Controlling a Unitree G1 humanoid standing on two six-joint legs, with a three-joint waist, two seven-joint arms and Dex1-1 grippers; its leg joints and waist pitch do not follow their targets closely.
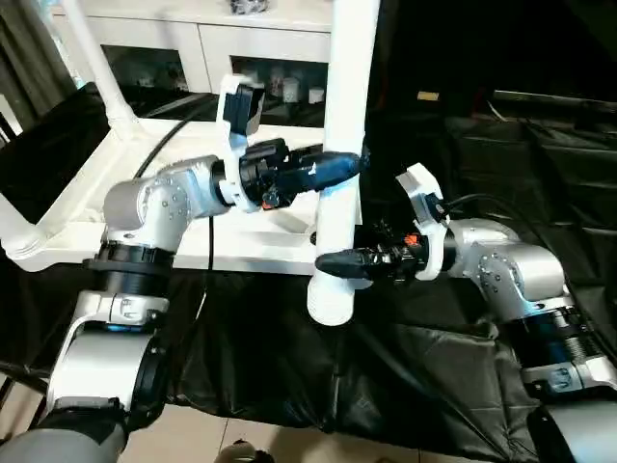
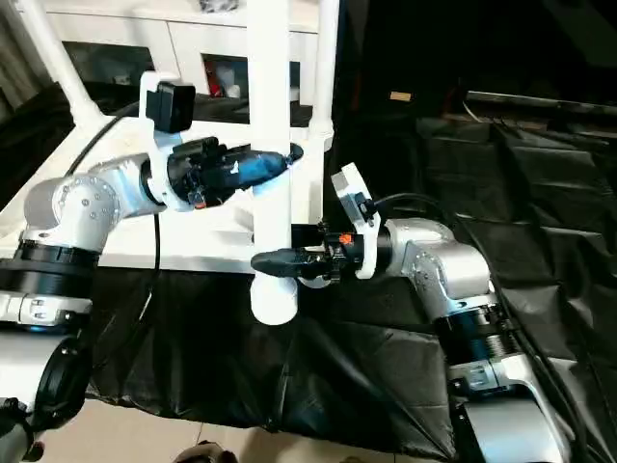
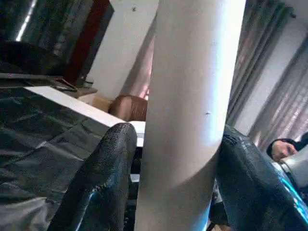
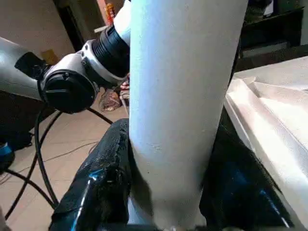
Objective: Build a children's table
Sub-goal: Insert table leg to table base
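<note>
Both hands, left (image 1: 349,164) and right (image 1: 333,262), clamp the unmarked white leg (image 1: 342,145).

We see black plastic sheeting (image 1: 501,183) draped in creases over the work surface, and we take it as our landmark. Behind its far edge stands a white cabinet (image 1: 202,43) with glass doors, small jars dimly visible inside. Below the sheeting's near edge lies a floor of pale beige tiles (image 1: 289,439). Beyond the sheeting, in the left wrist view, a pale wall (image 3: 125,43) rises beside a dark red-brown panel (image 3: 89,38), a brown leather seat (image 3: 129,107) sits at its foot, and grey curtains (image 3: 274,82) hang in folds. Black cables (image 4: 43,159) trail across the floor.
</note>
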